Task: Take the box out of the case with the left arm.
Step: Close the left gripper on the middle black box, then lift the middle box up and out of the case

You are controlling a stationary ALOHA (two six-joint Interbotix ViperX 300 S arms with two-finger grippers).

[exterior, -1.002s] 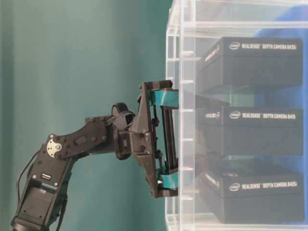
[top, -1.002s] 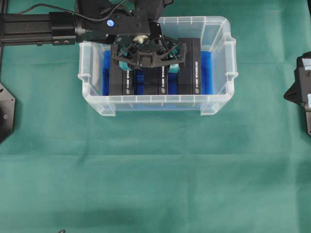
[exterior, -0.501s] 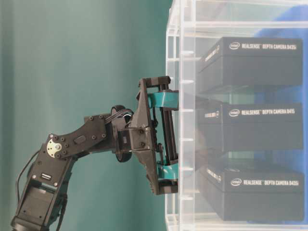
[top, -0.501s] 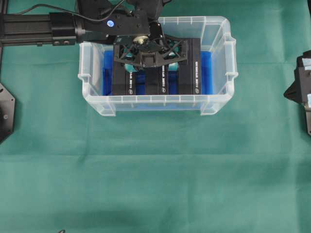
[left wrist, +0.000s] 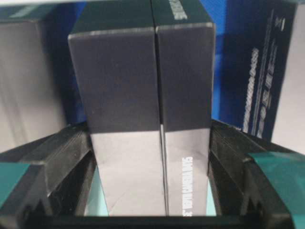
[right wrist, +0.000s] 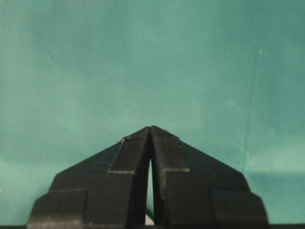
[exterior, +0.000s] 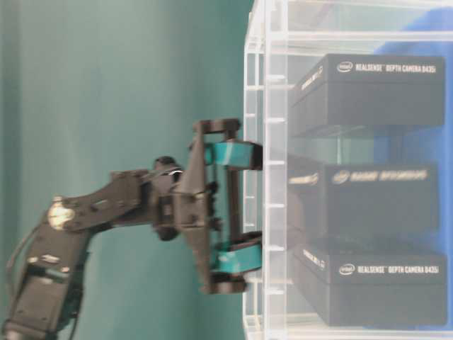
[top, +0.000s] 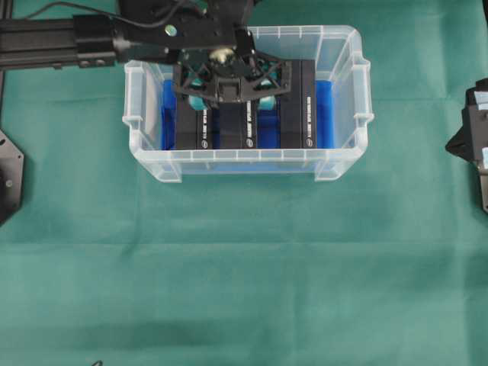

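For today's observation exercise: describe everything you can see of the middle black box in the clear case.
The middle box is matte black cardboard with small white lettering, long and narrow, standing on edge between two matching boxes in the case above the blue lining. The wrist view shows a seam down its middle. The left gripper has its jaws closed against both its sides. It appears motion-blurred in the table-level view.

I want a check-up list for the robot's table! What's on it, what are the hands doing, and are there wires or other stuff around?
Surface: green cloth, a few creases.
Job's things: clear case with blue bottom, three black boxes standing in it; the middle box sits between the left gripper's fingers.
Clutter: nothing seen.
Grippers: left gripper reaches down into the case, shut on the middle box; right gripper shut, holding nothing, over bare cloth.
Cables: one black cable running along the left arm.
Surroundings: black mounts at the left edge of the overhead view.
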